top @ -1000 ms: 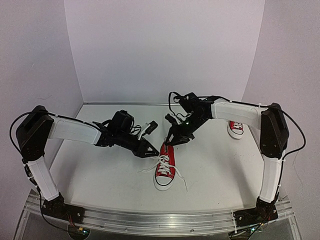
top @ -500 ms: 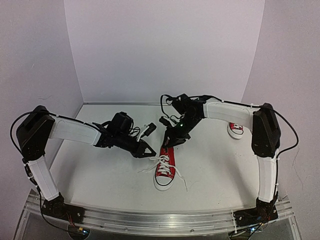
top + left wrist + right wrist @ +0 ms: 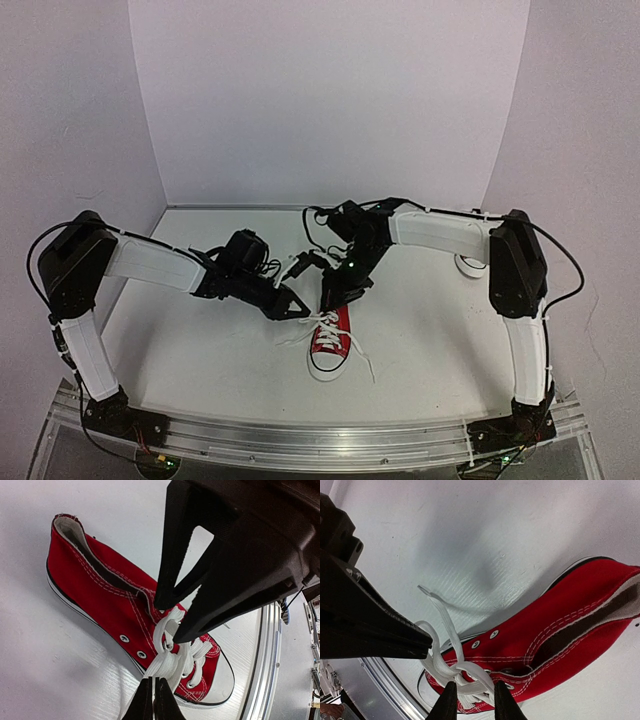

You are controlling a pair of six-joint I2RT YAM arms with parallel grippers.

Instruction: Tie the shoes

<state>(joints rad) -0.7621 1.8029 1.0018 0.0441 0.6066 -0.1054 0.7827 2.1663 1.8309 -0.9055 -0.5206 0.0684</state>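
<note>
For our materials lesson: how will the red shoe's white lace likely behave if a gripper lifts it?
Probably floppy: the white lace lies in loose curls on the table. Flat and woven, it likely won't slip; the left gripper pinches it shut. A hard pull may drag the red shoe, seemingly light.

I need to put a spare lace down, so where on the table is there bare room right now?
Bare tabletop lies between the left arm and the near rail, and between the laced shoe and the right arm upright. Crowded: both arms' jaws meet at that shoe's laces.
</note>
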